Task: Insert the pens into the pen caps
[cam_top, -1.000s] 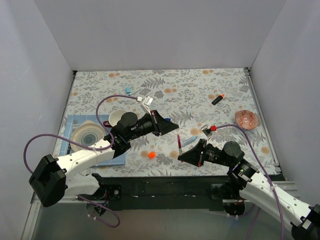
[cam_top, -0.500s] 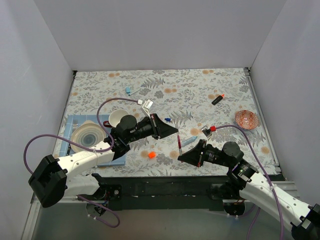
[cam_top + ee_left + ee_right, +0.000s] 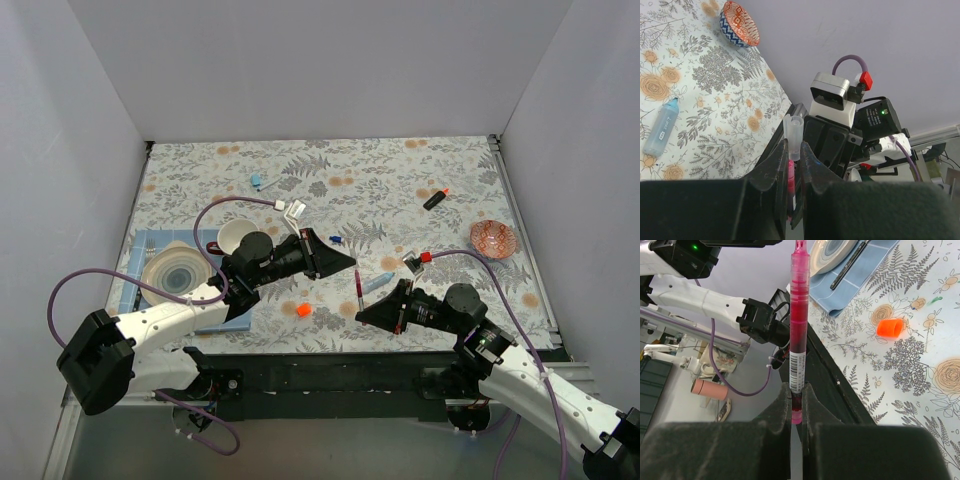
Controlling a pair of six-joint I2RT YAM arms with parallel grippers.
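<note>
My right gripper (image 3: 362, 311) (image 3: 796, 388) is shut on the low end of a pink pen (image 3: 799, 315), held upright above the table's near edge (image 3: 359, 288). My left gripper (image 3: 349, 260) (image 3: 794, 146) is shut on a clear cap (image 3: 793, 131) with a pink part below it, just left of the pen's tip. A light blue pen (image 3: 378, 283) (image 3: 661, 126) lies between the grippers. An orange cap (image 3: 303, 309) (image 3: 889, 327) lies near the front. A dark blue cap (image 3: 335, 240) lies behind the left gripper. A black pen with an orange end (image 3: 434, 199) lies far right.
A patterned bowl (image 3: 493, 238) (image 3: 740, 24) stands at the right. A plate (image 3: 174, 272) on a blue mat (image 3: 215, 318), dark cutlery (image 3: 850, 267) and a white cup (image 3: 233, 236) are at the left. A small light blue piece (image 3: 256, 181) lies at the back.
My left gripper has moved slightly toward the near side, uncovering the dark blue cap. The right gripper and pink pen have stayed still.
</note>
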